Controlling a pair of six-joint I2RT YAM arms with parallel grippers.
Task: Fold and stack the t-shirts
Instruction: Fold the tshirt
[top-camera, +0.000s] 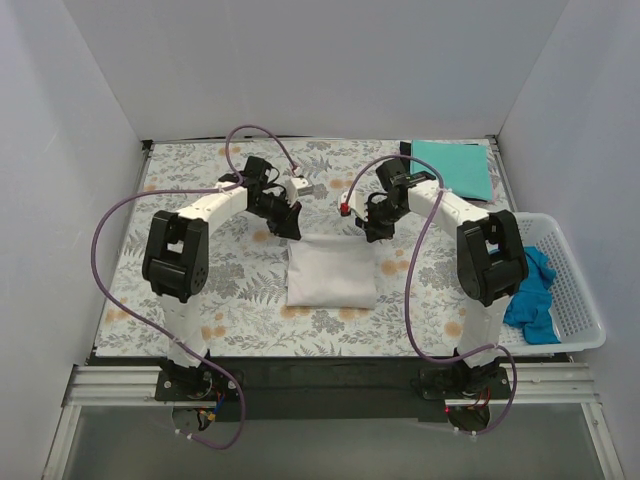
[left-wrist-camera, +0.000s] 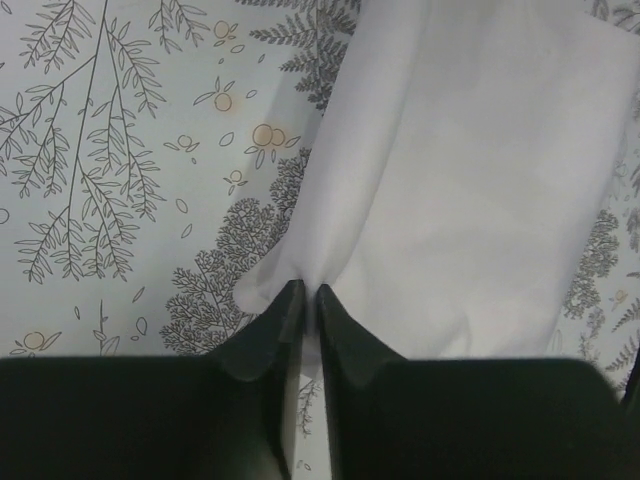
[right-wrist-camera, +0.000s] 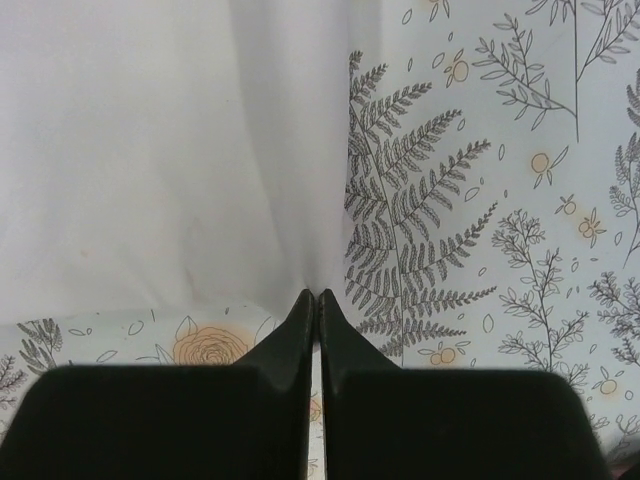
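A white t-shirt (top-camera: 330, 272), folded to a rectangle, lies mid-table on the floral cloth. My left gripper (top-camera: 291, 230) is shut on its far left corner, the white cloth (left-wrist-camera: 470, 180) bunching between the fingertips (left-wrist-camera: 308, 292). My right gripper (top-camera: 372, 234) is shut on the far right corner, the white cloth (right-wrist-camera: 150, 150) pinched at its tips (right-wrist-camera: 317, 296). A teal t-shirt (top-camera: 454, 167) lies folded flat at the far right of the table. A bright blue t-shirt (top-camera: 532, 295) lies crumpled in the basket.
A white lattice basket (top-camera: 572, 290) stands at the table's right edge. White walls close in the table on the left, right and far sides. The floral table cloth (top-camera: 200, 290) covers the whole top.
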